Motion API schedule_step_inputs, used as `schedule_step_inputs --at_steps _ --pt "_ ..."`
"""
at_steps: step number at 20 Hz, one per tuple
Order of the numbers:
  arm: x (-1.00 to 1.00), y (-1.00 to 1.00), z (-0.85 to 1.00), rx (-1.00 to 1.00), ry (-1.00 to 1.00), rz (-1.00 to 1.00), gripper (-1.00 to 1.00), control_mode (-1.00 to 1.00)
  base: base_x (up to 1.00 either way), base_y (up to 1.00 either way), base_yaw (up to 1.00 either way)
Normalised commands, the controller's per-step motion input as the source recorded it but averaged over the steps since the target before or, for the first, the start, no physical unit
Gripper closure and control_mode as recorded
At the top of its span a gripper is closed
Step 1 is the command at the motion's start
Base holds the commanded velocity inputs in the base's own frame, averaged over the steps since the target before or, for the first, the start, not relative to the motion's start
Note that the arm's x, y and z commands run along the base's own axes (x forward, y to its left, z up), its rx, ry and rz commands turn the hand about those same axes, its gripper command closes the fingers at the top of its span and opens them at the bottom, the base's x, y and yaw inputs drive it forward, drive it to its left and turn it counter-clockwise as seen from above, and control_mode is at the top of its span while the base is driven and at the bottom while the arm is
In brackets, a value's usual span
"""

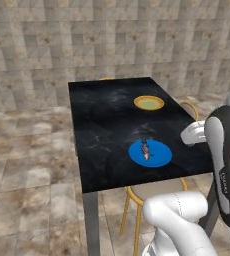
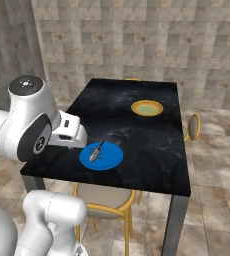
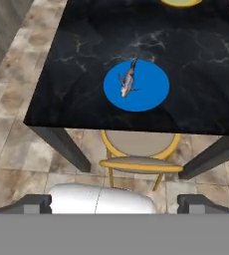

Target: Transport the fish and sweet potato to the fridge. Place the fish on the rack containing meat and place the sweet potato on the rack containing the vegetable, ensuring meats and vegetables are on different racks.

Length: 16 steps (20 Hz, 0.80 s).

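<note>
Fish (image 3: 129, 79) is lying on a blue plate (image 3: 151, 94) near the front edge of the black table (image 3: 196, 55), about midway along that edge. Gripper (image 3: 114, 201) is hanging above the floor in front of that edge, jaws standing wide apart and holding nothing. A yellow bowl (image 1: 149, 103) is sitting toward the far right edge. A chair (image 3: 139, 149) is tucked under the front edge.
</note>
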Motion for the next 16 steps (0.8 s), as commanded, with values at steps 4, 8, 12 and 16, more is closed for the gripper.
schedule_step_inputs --at_steps 4,8,12,16 --pt "0.82 0.0 -0.73 0.08 0.22 -0.15 -1.0 -1.0 0.0 0.0 0.0" --pt "0.73 0.0 -0.64 0.08 0.17 -0.15 -1.0 -1.0 0.0 0.0 0.0" --pt "0.83 0.01 -0.54 0.08 0.13 -0.13 -1.0 -1.0 0.0 0.0 0.0" --pt "1.0 0.05 -0.49 0.01 0.12 -0.1 -1.0 -1.0 0.0 0.0 0.0"
